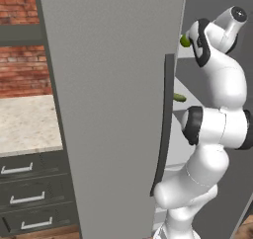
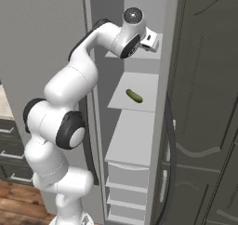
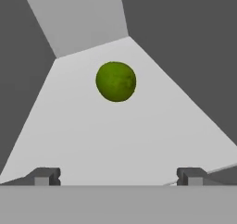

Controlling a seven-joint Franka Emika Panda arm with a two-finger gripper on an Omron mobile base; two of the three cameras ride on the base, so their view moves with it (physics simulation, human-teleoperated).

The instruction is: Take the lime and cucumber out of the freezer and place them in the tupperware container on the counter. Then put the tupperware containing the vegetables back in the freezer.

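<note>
The freezer's big grey door [image 1: 113,109] stands swung open, its dark curved handle [image 1: 163,124] along the edge. A round yellow-green lime [image 3: 115,81] rests on an upper pale shelf, and it peeks past the door edge [image 1: 185,40] beside my arm. My gripper [image 3: 118,177] is open, level with that shelf, short of the lime and not touching it. One shelf lower lies the darker, elongated cucumber [image 2: 134,95], with its tip also in the left base view [image 1: 179,98]. The tupperware container is out of view.
A beige speckled counter [image 1: 24,119] over dark drawers [image 1: 29,193] runs left of the door, with a brick wall [image 1: 20,60] behind. A tall dark cabinet front [image 2: 204,103] borders the freezer's right side. Lower freezer shelves [image 2: 132,140] are bare.
</note>
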